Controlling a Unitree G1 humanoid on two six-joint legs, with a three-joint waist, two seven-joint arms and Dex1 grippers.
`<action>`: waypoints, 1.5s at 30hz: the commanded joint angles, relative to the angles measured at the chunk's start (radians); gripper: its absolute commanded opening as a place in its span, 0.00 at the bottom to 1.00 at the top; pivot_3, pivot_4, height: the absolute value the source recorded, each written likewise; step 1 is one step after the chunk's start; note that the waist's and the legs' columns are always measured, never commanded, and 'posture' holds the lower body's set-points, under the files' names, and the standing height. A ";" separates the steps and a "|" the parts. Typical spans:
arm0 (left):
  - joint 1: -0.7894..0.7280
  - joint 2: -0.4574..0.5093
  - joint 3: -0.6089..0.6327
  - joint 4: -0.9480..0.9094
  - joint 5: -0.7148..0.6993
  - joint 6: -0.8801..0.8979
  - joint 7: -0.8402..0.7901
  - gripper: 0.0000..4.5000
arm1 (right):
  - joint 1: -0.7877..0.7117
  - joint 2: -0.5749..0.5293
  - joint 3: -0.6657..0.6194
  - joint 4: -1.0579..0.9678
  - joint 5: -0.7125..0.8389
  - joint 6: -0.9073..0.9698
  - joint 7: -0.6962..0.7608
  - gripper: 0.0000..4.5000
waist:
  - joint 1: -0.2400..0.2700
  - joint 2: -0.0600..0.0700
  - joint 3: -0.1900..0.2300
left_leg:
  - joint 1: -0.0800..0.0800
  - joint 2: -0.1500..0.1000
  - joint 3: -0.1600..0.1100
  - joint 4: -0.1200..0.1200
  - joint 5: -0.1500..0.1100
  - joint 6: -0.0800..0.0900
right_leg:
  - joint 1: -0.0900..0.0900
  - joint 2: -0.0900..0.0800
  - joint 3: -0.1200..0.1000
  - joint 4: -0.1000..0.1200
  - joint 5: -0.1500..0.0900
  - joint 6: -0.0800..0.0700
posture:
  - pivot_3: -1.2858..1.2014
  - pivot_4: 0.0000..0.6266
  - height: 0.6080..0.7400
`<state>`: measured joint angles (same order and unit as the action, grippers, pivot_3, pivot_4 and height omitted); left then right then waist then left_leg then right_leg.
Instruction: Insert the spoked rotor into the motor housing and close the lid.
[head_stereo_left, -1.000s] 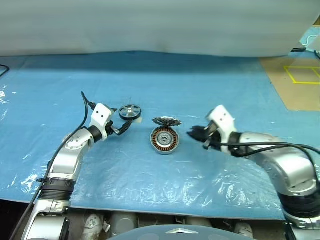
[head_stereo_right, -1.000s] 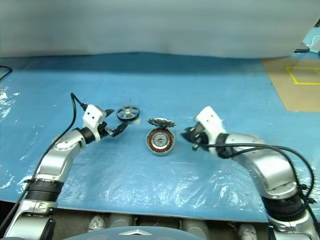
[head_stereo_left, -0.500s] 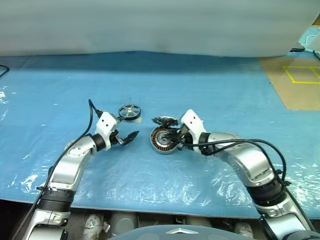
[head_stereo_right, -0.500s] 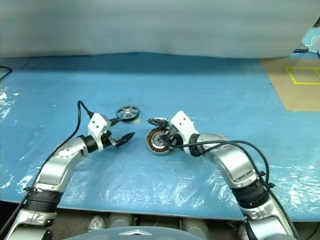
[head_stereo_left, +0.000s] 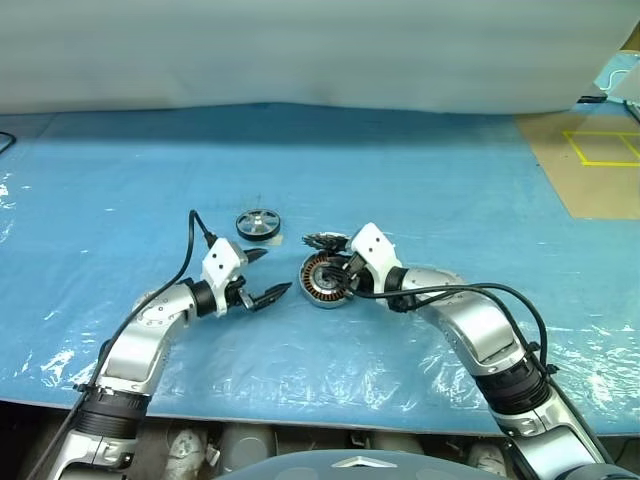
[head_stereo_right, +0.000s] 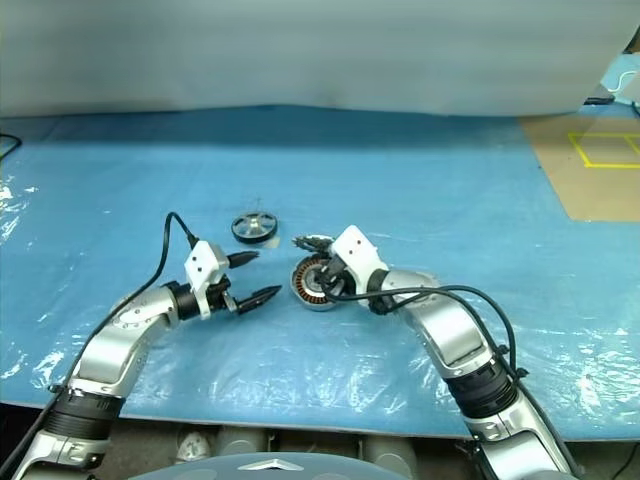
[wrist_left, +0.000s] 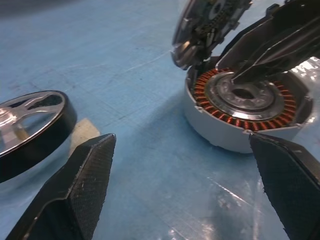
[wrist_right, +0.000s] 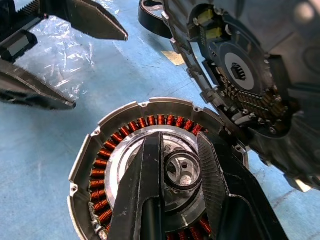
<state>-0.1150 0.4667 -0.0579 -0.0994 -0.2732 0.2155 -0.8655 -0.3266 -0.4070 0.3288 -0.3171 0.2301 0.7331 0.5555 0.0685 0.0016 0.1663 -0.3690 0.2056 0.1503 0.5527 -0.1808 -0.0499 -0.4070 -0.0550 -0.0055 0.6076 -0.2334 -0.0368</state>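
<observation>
The spoked rotor (head_stereo_left: 259, 223) lies flat on the blue sheet, to the left of and a little beyond the motor housing (head_stereo_left: 318, 293). The housing sits face up, with copper windings (wrist_right: 102, 165) ringing its hub. Its lid (head_stereo_left: 325, 241) stands raised at the far rim, toothed face (wrist_right: 245, 75) showing. My right gripper (wrist_right: 180, 167) reaches into the housing, its fingers (wrist_right: 145, 190) closed on a small dark ring over the hub. My left gripper (head_stereo_left: 272, 272) hovers open and empty between rotor and housing, nearer to me than the rotor.
A blue plastic-covered sheet (head_stereo_left: 420, 180) covers the table. Brown board with yellow tape (head_stereo_left: 600, 160) lies at the far right. A small beige patch (wrist_left: 82, 140) sits beside the rotor. The table's front edge runs close below both arms.
My right gripper swung left from the open sheet onto the housing's hub. My left gripper drew back from the rotor toward me and rightward, still open. The rotor stayed put.
</observation>
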 joint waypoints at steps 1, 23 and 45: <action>0.017 0.017 -0.015 -0.063 -0.024 -0.019 -0.039 1.00 | 0.006 0.013 0.007 -0.036 0.006 -0.004 0.011 0.13 | 0.000 0.000 0.000 | 0.000 0.000 0.000 0.000 0.000 0.000 | 0.000 0.000 0.000 0.000 0.000 0.000 | 0.52 0.24 1.00; 0.008 0.011 -0.062 -0.061 0.026 -0.038 -0.012 1.00 | 0.031 0.025 0.009 0.023 -0.037 -0.054 0.023 0.29 | 0.000 0.000 0.000 | 0.001 0.000 0.000 0.002 0.000 0.000 | 0.001 0.000 0.000 0.001 0.000 0.000 | 0.52 0.24 1.00; -0.015 -0.001 -0.073 -0.101 0.012 0.026 0.011 1.00 | -0.111 0.009 -0.098 -0.247 0.175 0.361 -0.050 0.00 | 0.000 0.000 0.000 | 0.001 0.000 0.000 0.002 0.000 0.000 | 0.001 0.000 0.000 0.002 0.000 0.000 | 0.52 0.24 1.00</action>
<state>-0.1197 0.4664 -0.1285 -0.1607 -0.2496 0.2402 -0.8581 -0.4084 -0.4057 0.2178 -0.5423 0.3972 1.0857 0.5128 0.0682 0.0017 0.1662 -0.3677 0.2055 0.1503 0.5551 -0.1807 -0.0500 -0.4060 -0.0549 -0.0050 0.6098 -0.2332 -0.0368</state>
